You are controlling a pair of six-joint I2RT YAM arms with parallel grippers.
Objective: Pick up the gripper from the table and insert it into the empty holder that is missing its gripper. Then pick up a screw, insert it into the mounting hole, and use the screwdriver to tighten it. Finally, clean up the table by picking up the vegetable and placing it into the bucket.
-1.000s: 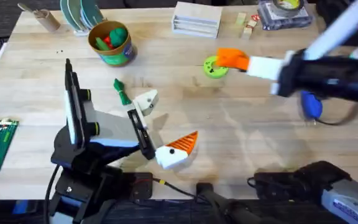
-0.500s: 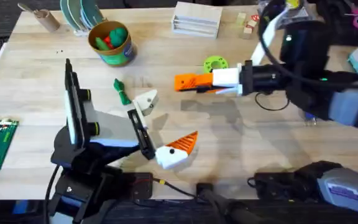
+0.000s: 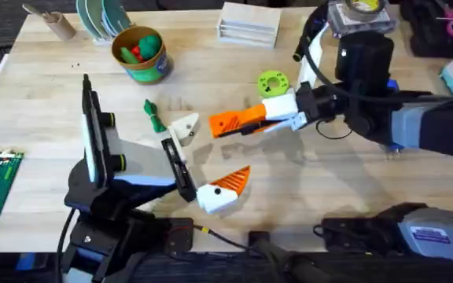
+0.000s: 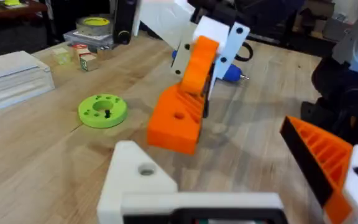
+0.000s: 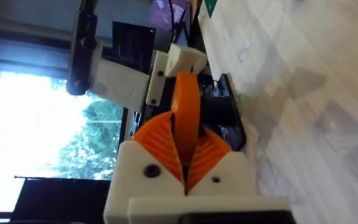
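A: Any writing to read?

B: None legible; the green board at the near left edge is too small to tell. Nearest, the left arm's tool (image 3: 199, 161) rests low on the wooden worktop (image 3: 289, 189), spread wide: one white angular plastic holder (image 3: 185, 127) bare, the other fingertip orange.

A: And the right?

B: The right arm reaches across mid-worktop, its tool (image 3: 250, 119) clamped on the small orange plastic wedge gripper (image 4: 182, 109), near the holder. Just beside it lies the slim dark green toy vegetable (image 3: 154, 115); farther back stands the round yellow-rimmed bucket (image 3: 140, 55).
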